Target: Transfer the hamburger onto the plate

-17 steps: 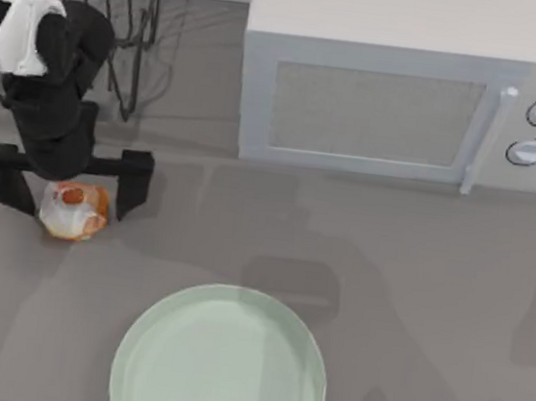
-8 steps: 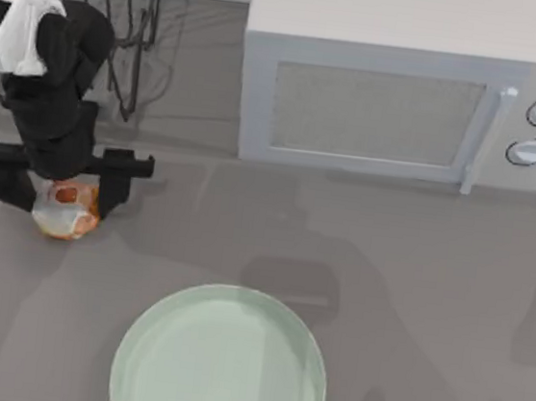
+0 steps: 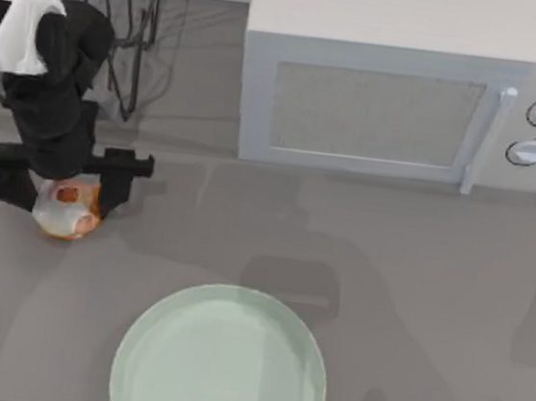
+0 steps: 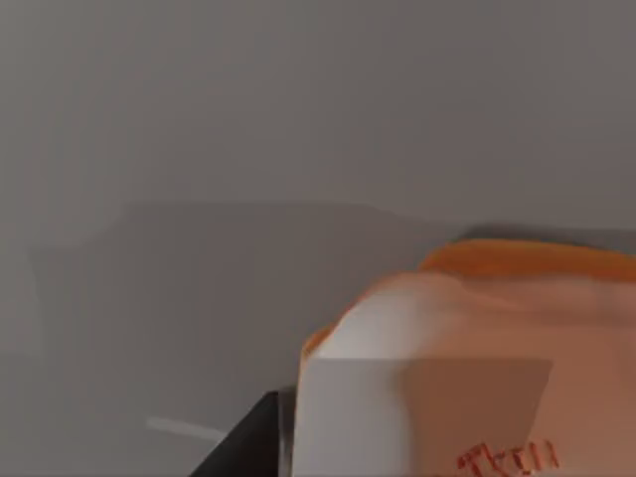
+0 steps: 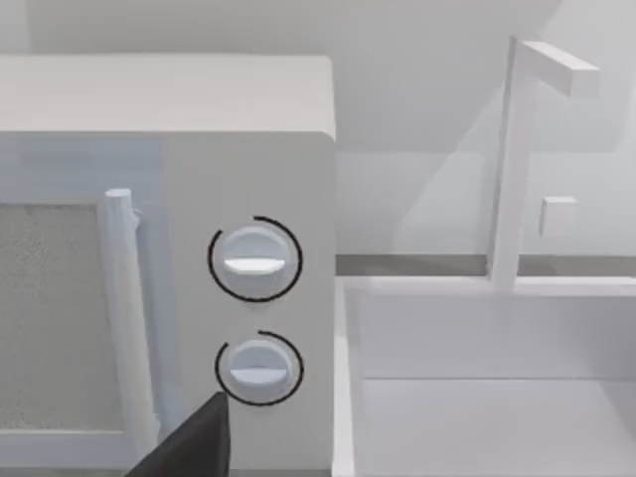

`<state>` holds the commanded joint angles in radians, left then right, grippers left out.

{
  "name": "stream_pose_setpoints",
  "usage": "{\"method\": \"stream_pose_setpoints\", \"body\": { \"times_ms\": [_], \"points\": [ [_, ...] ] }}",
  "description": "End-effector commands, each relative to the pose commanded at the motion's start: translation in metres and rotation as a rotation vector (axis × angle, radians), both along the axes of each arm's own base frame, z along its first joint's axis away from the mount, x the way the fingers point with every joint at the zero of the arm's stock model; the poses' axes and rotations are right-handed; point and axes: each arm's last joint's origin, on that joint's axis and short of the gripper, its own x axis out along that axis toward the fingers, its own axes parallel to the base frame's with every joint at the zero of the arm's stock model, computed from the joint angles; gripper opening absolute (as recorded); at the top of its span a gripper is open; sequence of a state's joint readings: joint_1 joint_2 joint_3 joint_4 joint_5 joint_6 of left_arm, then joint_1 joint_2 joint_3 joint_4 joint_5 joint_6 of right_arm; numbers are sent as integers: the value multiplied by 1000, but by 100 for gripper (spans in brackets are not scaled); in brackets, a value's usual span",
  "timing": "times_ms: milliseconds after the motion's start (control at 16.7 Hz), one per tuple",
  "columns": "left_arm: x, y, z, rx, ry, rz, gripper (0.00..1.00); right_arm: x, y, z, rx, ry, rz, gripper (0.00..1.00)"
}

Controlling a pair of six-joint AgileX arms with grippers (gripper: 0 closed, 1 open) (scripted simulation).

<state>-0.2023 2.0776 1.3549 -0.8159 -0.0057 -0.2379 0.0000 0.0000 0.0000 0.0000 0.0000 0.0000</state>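
Observation:
The hamburger point(image 3: 66, 210), a small orange and white lump with a red-orange patch on top, rests on the grey table at the left. My left gripper point(image 3: 59, 194) is over it, its black fingers pressed against both sides, shut on it. Close up in the left wrist view, the hamburger point(image 4: 467, 348) has one dark finger point(image 4: 243, 447) beside it. The plate point(image 3: 220, 369), a wide pale mint-green disc, lies at the front centre, below and to the right of the hamburger and apart from it. A dark part of my right gripper point(image 5: 189, 447) faces the microwave's knobs.
A grey microwave point(image 3: 387, 88) stands at the back, its handle and two knobs point(image 5: 253, 263) at its right end. A black wire rack point(image 3: 125, 10) stands at the back left behind my left arm. A white basin point(image 5: 477, 388) adjoins the microwave on the right.
My left gripper's fingers have closed in on the hamburger from a wide spread, and the hamburger has shifted slightly left and back. Over the last half second almost nothing moved.

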Motion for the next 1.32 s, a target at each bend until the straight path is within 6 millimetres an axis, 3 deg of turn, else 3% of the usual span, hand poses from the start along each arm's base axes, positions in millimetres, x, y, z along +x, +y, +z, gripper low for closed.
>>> {"method": "stream_pose_setpoints", "body": {
  "times_ms": [180, 600, 1020, 1320],
  "points": [
    [4, -1, 20, -1, -5, 1, 0, 0, 0, 0, 0, 0, 0, 100],
    [0, 0, 97, 1, 3, 1, 0, 0, 0, 0, 0, 0, 0, 100],
    [-1, -3, 96, 1, 7, 20, 0, 0, 0, 0, 0, 0, 0, 100],
    [-11, -31, 92, 3, 27, 195, 0, 0, 0, 0, 0, 0, 0, 100]
  ]
}}
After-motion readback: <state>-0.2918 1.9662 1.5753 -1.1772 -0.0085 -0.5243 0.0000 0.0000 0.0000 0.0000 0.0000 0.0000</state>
